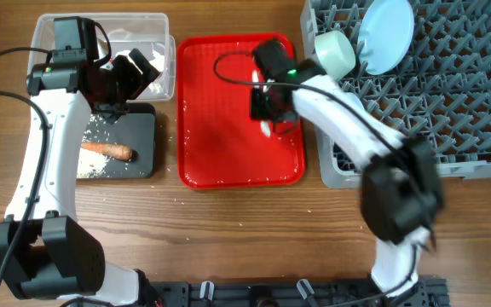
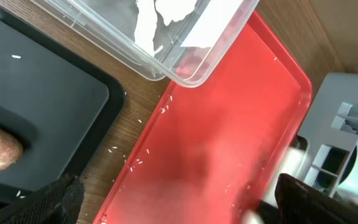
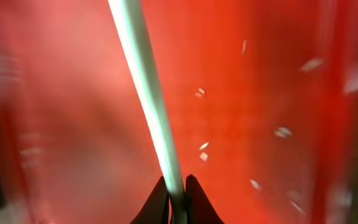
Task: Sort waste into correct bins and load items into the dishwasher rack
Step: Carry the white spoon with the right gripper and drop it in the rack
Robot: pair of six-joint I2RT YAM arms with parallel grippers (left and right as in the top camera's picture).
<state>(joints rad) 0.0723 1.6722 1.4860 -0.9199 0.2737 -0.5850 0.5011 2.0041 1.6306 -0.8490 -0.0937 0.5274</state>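
Note:
My right gripper [image 1: 270, 109] is shut on the handle of the white plastic spoon [image 3: 146, 93], over the flat red tray [image 1: 228, 158]; the spoon's bowl shows below the gripper [image 1: 267, 129]. My left gripper [image 1: 133, 72] is open and empty, over the near edge of the clear bin [image 1: 164, 81]; its jaws [image 2: 185, 208] frame the tray. The clear bin holds the white tissue [image 2: 160, 18]. The black bin [image 1: 143, 145] holds the carrot-like stick [image 1: 109, 151] and rice grains [image 1: 101, 132]. The grey dishwasher rack [image 1: 450, 111] holds the pale blue plate [image 1: 388, 34] and a bowl [image 1: 335, 53].
Loose rice grains lie on the red tray [image 3: 201, 149] and on the wood between the tray and the black bin [image 2: 135, 163]. The rack's corner [image 2: 347, 118] stands just right of the tray. The arm bases stand at the table's front edge.

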